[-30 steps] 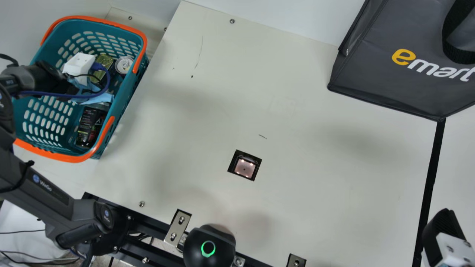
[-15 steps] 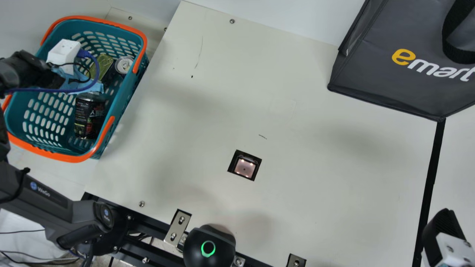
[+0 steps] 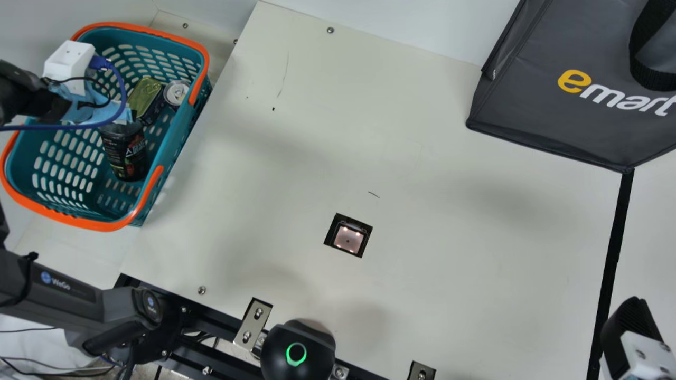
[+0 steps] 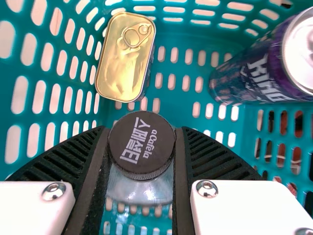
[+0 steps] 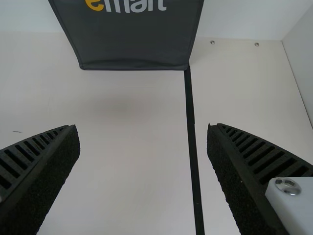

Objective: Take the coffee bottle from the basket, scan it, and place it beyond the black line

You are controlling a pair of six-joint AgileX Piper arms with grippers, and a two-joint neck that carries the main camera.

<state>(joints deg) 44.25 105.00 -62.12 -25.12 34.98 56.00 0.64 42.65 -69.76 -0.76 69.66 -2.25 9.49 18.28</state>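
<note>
Cream desk [image 3: 449, 264]; left gripper [image 4: 142, 142] pinching coffee bottle [image 3: 125, 153] at basket [image 3: 68, 217], right gripper [image 5: 142, 128] wide. Grasp done; scan, placing to go.

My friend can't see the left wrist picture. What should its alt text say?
The left gripper grips the coffee bottle by its dark cap, inside a teal basket. A gold-topped tin and a purple can are in there too.

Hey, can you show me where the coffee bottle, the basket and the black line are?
Coffee bottle [image 4: 142, 142], left wrist view: on its dark cap.
Basket [image 3: 103, 226], main view: on its orange rim.
Black line [image 3: 612, 264], main view: partway along its length.
</note>
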